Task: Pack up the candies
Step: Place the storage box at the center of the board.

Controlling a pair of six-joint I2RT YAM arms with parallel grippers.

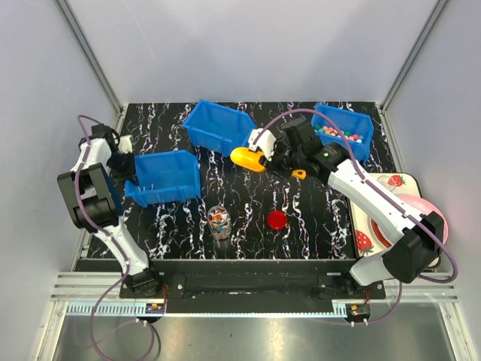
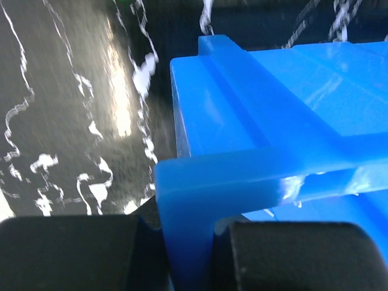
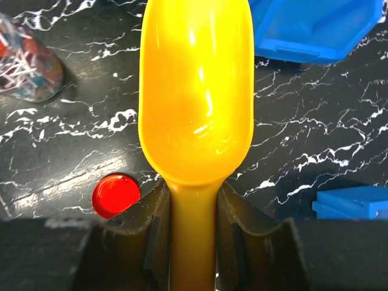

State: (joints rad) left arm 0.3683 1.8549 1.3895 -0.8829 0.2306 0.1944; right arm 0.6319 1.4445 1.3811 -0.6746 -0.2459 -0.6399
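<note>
Candies [image 1: 337, 134] are seen as a heap of small multicoloured pieces inside the candy bin [image 1: 342, 113], which stands on the tabletop [image 1: 316, 218] to the right of the right end effector [image 1: 264, 158], beyond its wrist; more coloured pieces are held in a clear jar [image 1: 219, 220], which is found ahead of that end effector and to its left in the right wrist view; the jar is shown upright in the top view. The right end effector is closed on the handle of a yellow scoop [image 1: 246, 159]; in the wrist view the handle is clamped between both fingers [image 3: 151, 236], and the glossy bowl is carried straight out ahead of them, clear of the tabletop. A red lid [image 1: 276, 219] is laid flat on the tabletop, just to the left of these fingers and apart from the jar; a tilted blue bin [image 1: 218, 128] is seen ahead of the scoop and to its right. The left end effector [image 1: 126, 162] is closed on the left blue bin [image 1: 165, 177]; in the left wrist view a corner of the bin's thick rim is pinched between the two dark fingers [image 2: 66, 251], and the rest of the bin is spread ahead and to the right; the marbled tabletop is seen ahead and to the left.
</note>
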